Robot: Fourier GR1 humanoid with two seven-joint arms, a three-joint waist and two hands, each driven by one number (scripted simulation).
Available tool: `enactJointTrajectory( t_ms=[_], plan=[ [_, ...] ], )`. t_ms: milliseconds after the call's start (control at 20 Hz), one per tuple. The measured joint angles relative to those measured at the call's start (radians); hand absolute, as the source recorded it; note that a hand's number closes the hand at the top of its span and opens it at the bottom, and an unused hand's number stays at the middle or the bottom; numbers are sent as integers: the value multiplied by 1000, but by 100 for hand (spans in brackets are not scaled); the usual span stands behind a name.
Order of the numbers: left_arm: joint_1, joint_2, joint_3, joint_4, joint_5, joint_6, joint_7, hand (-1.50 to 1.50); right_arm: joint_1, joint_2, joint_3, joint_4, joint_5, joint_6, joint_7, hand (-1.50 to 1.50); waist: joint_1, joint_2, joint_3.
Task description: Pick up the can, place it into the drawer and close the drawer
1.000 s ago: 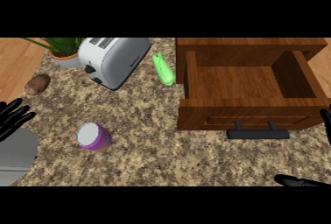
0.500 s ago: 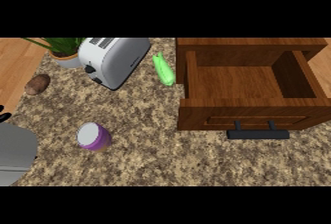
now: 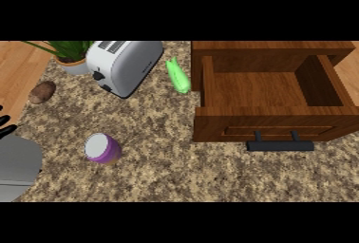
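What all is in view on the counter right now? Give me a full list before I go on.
can: one, purple with a white top, on the counter left of centre, untouched
drawer: one, brown wood, pulled open at the right, nothing visible inside; black handle on its front
toaster: one, silver-white, upper left
green vegetable: one, light green, between toaster and drawer
potato: one, brown, far left by the counter's edge
potted plant: one, green leaves in a grey pot, top left, behind the toaster
counter: one, speckled brown stone
left hand: black fingers just showing at the left edge above a grey object
right hand: not in view
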Motion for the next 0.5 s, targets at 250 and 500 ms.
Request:
enactJointTrajectory(
  t_ms=[250,500],
  plan=[
    [-18,-9,-27,17,10,38,48,-150,28,17,-14,-1,-11,38,-13,-150,0,-4,2],
    [-79,-106,-97,14,-63,100,61,-150,51,24,-55,-5,-43,79,-22,-150,-6,3,-3]
  ],
)
